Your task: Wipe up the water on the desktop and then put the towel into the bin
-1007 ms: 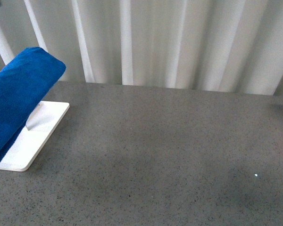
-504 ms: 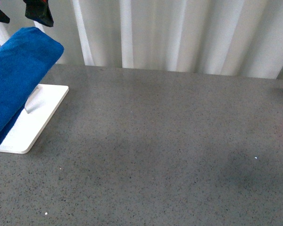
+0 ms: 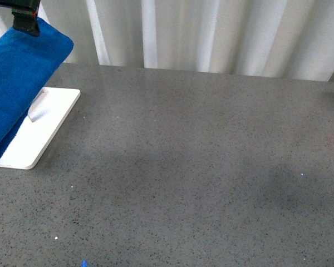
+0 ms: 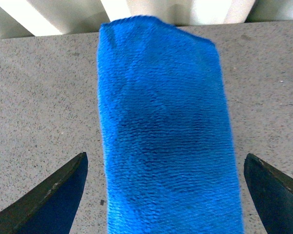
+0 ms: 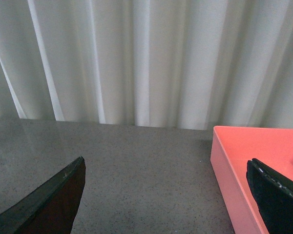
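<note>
The left gripper (image 4: 164, 158) is hovering, jaws spread wide, straddling the blue towel (image 3: 19, 83), which is hanging draped above the white base (image 3: 44, 128) at the left side of the desktop (image 3: 200, 156). For a clean grab it should be dropping straight down, centred, and pinching deep into the cloth. The right gripper (image 5: 166, 165) is sitting open-jawed and empty beside the pink bin (image 5: 234, 156).

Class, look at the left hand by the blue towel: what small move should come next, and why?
Probably ease the left hand down onto the towel. Its fingers stand wide open either side of the cloth, which lines up between them, and nothing is gripped yet; closing would follow.
</note>
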Controlling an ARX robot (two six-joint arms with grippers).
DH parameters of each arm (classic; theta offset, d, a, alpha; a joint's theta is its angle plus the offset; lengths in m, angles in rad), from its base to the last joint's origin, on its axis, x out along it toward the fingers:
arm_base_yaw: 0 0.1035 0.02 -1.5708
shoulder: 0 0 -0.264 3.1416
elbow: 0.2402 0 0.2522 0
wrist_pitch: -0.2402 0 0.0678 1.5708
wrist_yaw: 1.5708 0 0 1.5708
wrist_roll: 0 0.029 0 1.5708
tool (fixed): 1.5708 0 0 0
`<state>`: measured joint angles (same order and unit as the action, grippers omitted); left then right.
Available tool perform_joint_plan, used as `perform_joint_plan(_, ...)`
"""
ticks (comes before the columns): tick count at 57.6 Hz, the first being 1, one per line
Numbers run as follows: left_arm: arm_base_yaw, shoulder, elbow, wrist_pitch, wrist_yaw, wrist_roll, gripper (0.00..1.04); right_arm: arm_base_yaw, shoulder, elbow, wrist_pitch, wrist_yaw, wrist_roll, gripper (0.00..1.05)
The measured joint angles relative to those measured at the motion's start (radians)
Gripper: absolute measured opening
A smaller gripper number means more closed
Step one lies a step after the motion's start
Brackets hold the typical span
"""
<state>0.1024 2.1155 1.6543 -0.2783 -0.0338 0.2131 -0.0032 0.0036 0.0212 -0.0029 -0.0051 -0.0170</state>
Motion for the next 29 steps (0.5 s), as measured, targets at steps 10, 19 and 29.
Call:
perform_joint_plan(10,0.026,0.046,0.013,0.015,0.002,0.008,0.98,0.0,0.0,0.0,0.0,0.0,0.0,0.98)
perform_joint_plan(19,0.023,0.071,0.013,0.048,0.009,0.008,0.98,0.0,0.0,0.0,0.0,0.0,0.0,0.98)
perform_joint_plan(29,0.018,0.078,0.011,0.064,-0.005,0.021,0.93,0.0,0.0,0.0,0.0,0.0,0.0,0.98)
